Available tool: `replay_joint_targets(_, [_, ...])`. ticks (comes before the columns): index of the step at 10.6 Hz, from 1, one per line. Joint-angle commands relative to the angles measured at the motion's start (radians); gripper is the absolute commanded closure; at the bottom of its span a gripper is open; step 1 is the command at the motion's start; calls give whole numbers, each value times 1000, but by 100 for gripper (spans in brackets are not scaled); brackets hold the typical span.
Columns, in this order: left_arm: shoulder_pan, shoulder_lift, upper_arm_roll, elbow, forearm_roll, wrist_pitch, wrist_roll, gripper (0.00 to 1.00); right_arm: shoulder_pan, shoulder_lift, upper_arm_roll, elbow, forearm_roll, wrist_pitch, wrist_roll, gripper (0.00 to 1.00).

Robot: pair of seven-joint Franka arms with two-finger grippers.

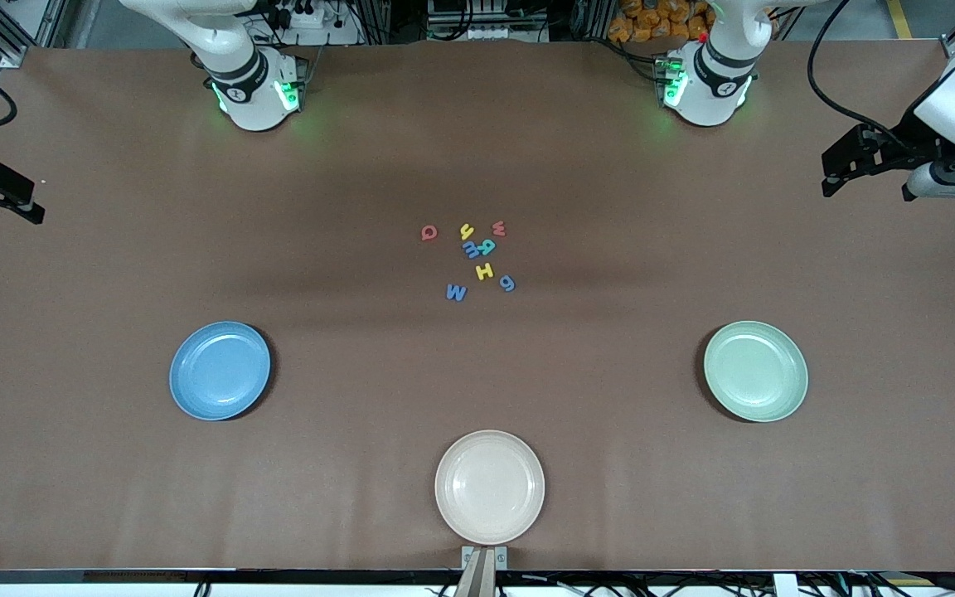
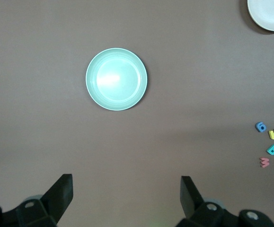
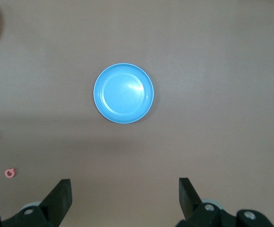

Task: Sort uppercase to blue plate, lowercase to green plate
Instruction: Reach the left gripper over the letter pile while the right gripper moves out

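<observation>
High over the table's two ends, the left gripper [image 2: 126, 187] and right gripper [image 3: 125, 189] hang spread, empty. Sorting looks unstarted: all letters [image 1: 472, 257] lie well apart from both, so either must reach inward first.

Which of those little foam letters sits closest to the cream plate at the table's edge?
The blue foam capital M. It lies lowest in the cluster, nearest the front camera and the round cream plastic plate; the blue g sits slightly farther.

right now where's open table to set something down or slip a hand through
Bare brown table runs between the blue plate and the cream plate, between the cream plate and the green plate, and from the letter cluster down to the cream plate. Only the cluster is crowded. All three plates sit empty. The left gripper and right gripper wait open at the table's ends.
</observation>
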Motion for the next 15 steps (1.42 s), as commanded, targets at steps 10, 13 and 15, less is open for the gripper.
replay_joint_targets(10, [-193, 154, -143, -31, -45, 52, -195, 0, -30, 9, 2, -74, -2, 17, 8, 0])
replay_joint_targets(13, [-242, 255, -228, -35, -50, 130, -270, 0, -54, 44, 2, -81, -1, 20, 8, 0])
replay_joint_targets(15, [-290, 315, -297, -37, -43, 205, -398, 0, -71, 68, 2, -82, -1, 22, 6, 0])
